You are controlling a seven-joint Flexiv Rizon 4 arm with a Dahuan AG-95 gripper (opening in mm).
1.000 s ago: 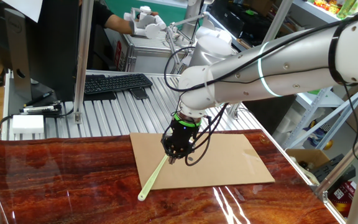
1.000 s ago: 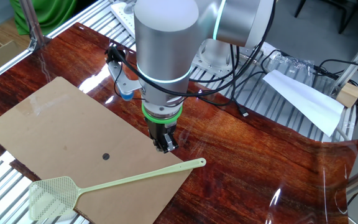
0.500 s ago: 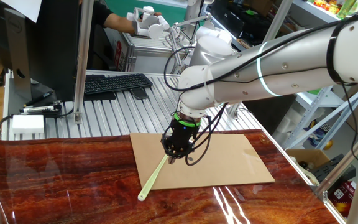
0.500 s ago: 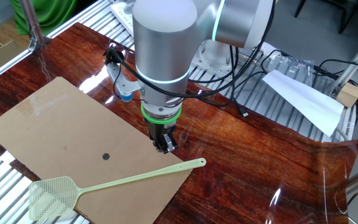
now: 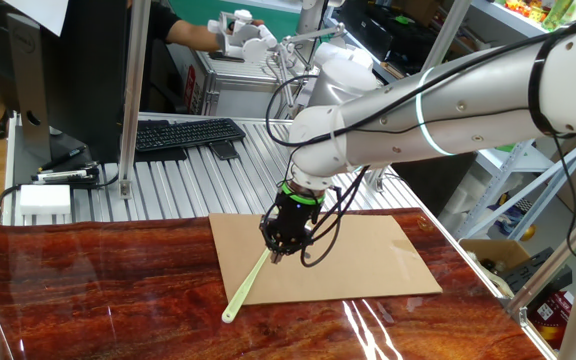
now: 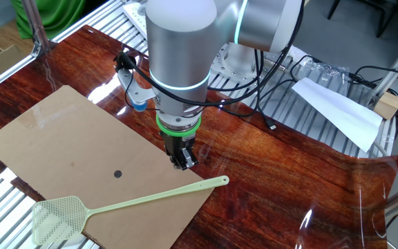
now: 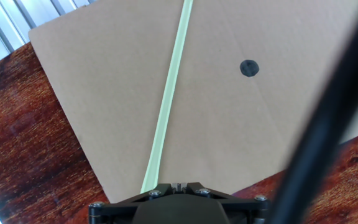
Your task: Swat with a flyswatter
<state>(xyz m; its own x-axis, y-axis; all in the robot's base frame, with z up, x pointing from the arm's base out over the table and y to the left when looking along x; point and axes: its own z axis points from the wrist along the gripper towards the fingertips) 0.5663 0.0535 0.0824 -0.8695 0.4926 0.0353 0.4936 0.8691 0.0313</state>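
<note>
**Yellow-green swatter untouched; pickup not begun**

Pale plastic flyswatter [image 6: 126, 204] lies flat, handle crossing the near corner of the cardboard sheet [image 6: 61, 142]. Mesh head [image 6: 59, 215] sits at the sheet's far end, partly over the edge and onto the metal slats. Handle tip with its small loop [image 6: 221, 180] rests just off the cardboard on the wood-grain tabletop [image 6: 275, 187]. From the hand view the handle [image 7: 168, 99] runs straight up the middle of the picture, away from the camera, so the hand looks lined up along it.

Gripper [image 6: 182, 161] hangs above the cardboard's edge, near the handle but apart from it; a clear gap of sheet shows between fingertips and plastic in the other fixed view. In one fixed view the gripper [image 5: 280, 250] seems to sit right over the handle [image 5: 248, 286], though that angle cannot settle height. Fingers look close together and hold nothing, and seem fully closed: they are small and dark in both fixed views, but the hand view shows the fingertips together.

Small black dot [image 6: 117, 173] marked on the cardboard, well clear of the swatter; likely the swat target, though that is a guess.

Progress, as I judge it: early. Nothing grasped, nothing lifted. Left to do: descend onto the handle, close on it, raise the swatter, then swing the head down onto the sheet.

Keyboard [image 5: 183, 133] and a person's bare arm at a white jointed device in the background, off the work area.
</note>
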